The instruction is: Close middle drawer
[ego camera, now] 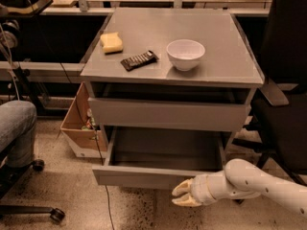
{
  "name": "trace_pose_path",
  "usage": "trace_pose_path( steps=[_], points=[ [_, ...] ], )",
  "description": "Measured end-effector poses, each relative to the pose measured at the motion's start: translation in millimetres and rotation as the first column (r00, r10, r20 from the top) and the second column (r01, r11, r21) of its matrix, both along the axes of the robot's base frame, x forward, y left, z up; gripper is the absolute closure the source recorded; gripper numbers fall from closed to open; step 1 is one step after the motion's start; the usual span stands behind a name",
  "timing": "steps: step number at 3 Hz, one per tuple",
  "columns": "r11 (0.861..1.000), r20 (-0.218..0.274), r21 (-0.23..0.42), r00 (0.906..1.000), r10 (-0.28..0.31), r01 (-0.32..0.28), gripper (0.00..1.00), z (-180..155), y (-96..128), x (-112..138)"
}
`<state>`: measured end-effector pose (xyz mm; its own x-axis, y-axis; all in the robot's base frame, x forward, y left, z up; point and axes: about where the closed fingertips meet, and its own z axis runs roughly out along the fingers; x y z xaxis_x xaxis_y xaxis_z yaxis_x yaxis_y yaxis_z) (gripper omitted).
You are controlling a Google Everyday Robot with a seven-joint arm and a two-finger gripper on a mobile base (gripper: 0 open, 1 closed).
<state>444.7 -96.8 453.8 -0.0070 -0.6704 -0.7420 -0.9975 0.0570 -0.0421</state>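
Observation:
The middle drawer (158, 176) is pulled far out of the grey cabinet (230, 75). Its grey inside (165, 147) shows and holds nothing. Its plain front panel faces me, low in the view. My gripper (184, 195), cream-tipped on a white arm (249, 183), is just in front of and slightly below the right part of that front panel, pointing left, close to the panel's lower edge. The drawer above (168, 114) has its front nearly flush with the cabinet.
On the cabinet top lie a yellow sponge (111, 42), a dark snack bar (139, 60) and a white bowl (185, 54). A cardboard box (79, 123) stands at the left of the cabinet. An office chair base (29, 202) is at the left and a black chair (283, 80) at the right.

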Motion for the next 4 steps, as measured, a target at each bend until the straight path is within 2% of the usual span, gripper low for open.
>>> trace_pose_path(
  steps=[1,2,4],
  points=[
    [1.000,0.000,0.000,1.0000,0.000,0.000,0.92,0,0,0],
    [1.000,0.000,0.000,1.0000,0.000,0.000,1.00,0,0,0],
    [0.999,0.076,-0.017,0.9959,-0.050,0.051,1.00,-22,-40,31]
  ],
)
